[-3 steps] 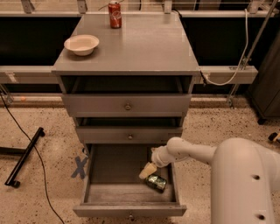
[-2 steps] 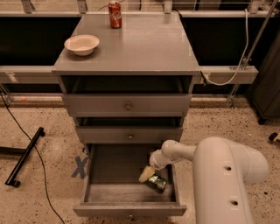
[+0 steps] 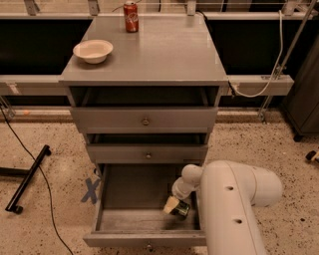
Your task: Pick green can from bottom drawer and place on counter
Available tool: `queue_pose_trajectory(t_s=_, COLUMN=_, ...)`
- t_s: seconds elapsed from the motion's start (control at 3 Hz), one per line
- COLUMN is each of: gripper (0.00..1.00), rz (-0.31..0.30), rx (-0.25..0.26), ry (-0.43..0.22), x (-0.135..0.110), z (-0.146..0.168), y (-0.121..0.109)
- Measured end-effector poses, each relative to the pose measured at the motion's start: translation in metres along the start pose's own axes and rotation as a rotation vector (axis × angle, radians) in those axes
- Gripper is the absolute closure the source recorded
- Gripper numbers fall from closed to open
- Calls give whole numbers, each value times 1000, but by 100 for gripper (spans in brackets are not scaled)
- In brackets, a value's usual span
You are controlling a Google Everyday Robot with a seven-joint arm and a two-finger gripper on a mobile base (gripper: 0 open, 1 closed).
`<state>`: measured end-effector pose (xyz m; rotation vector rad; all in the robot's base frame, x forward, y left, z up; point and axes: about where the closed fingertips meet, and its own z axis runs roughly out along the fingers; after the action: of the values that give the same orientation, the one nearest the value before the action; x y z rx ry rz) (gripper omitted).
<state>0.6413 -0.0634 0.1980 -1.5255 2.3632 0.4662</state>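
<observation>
The bottom drawer (image 3: 127,199) is pulled open. The green can (image 3: 181,209) lies on its side at the right of the drawer tray, near the front. My gripper (image 3: 172,204) reaches down into the drawer from the right and is right against the can's left end, partly covering it. My white arm (image 3: 234,199) fills the lower right and hides the drawer's right edge. The counter (image 3: 164,50) is the grey cabinet top above.
A red cola can (image 3: 131,10) stands at the back of the counter and a white bowl (image 3: 93,50) sits at its left. The two upper drawers (image 3: 144,121) are slightly open. A black stand leg (image 3: 27,179) and cable lie on the floor at left.
My arm has swung left and fills less of the lower right. The gripper has stayed at the green can, shifting well down onto it. The can has not moved.
</observation>
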Motion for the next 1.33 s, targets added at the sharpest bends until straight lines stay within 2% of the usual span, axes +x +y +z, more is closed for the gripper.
queue_pose_trajectory(t_s=0.67, gripper=0, rz=27, rx=-24, ry=75, x=40, z=24, y=-3)
queue_pose_trajectory(t_s=1.0, gripper=0, rz=36, rx=-33, ry=97, x=50, z=33, y=-3)
queue_pose_trajectory(t_s=1.33, gripper=23, rz=67, rx=-41, ry=109, x=61, z=44, y=-3)
